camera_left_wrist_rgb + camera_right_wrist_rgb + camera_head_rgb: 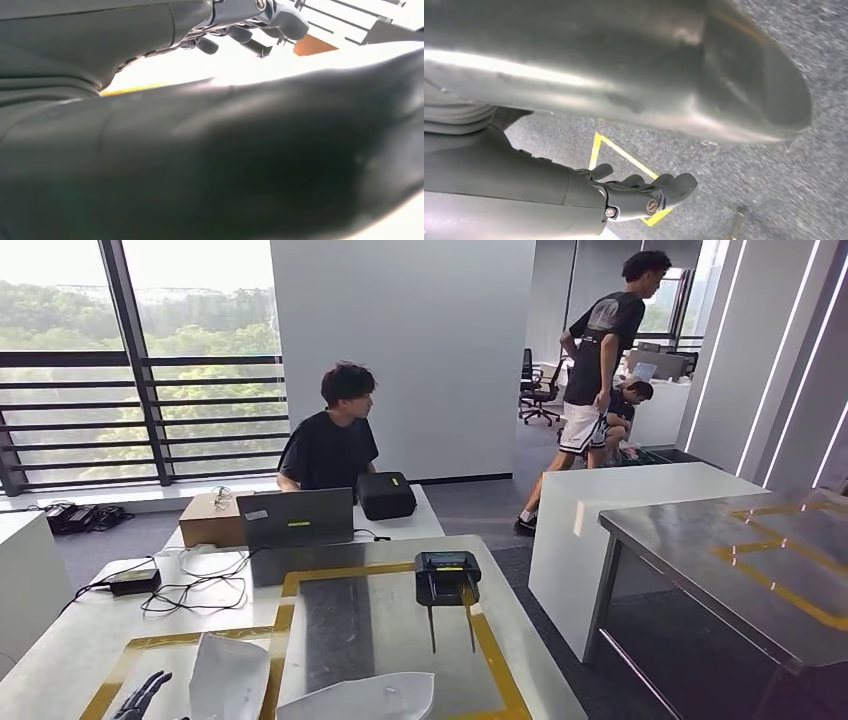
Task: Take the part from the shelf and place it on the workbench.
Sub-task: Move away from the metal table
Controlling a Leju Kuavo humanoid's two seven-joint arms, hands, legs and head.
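- part (447,578), black with two thin prongs, is sitting on the workbench (390,640) over the far right corner of the yellow tape outline (492,652)
- left hand (141,697) is hovering low over the bench's near left, fingers apart, holding nothing
- right hand (644,192) is hanging over grey floor, fingers loosely curled, nothing in it
- person (332,440) is sitting behind a laptop (296,517)

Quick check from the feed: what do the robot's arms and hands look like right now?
The left hand has dark, slim, jointed fingers; both forearms wear pale silver-white shells. The right hand is dark grey with rounded fingers and small silver screws at the knuckles, beneath a smooth grey cover.
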